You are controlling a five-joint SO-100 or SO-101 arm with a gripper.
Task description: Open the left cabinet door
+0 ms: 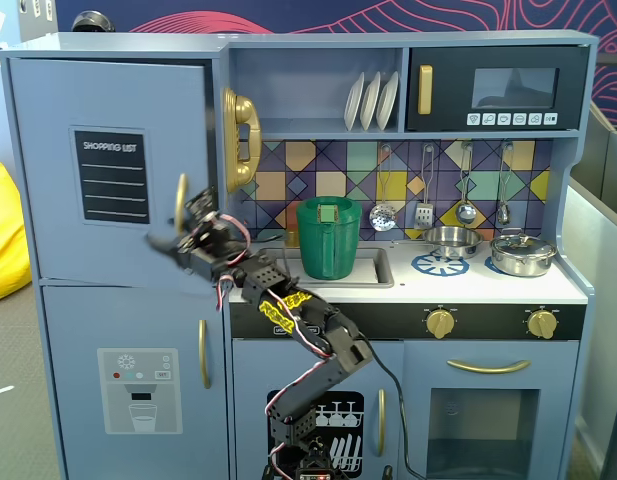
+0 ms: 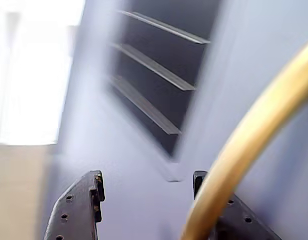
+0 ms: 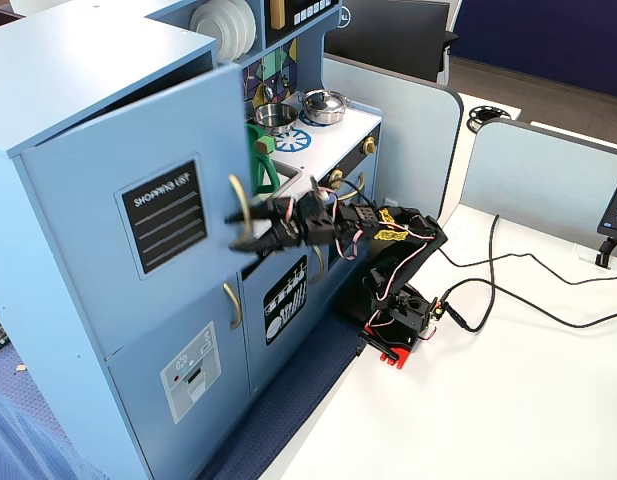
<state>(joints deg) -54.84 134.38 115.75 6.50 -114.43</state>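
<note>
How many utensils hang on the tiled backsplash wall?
4, in a row in a fixed view: a slotted silver spoon leftmost, then a spatula, a ladle and another spoon rightmost. None looks hidden.

Gold handle [image 2: 253, 135] cut off by wrist view's right and lower edges. Left cabinet door [image 2: 139, 190] blurred around that handle. Gripper [image 1: 178, 238] motion-blurred beside the handle, finger contact too indistinct to tell.
</note>
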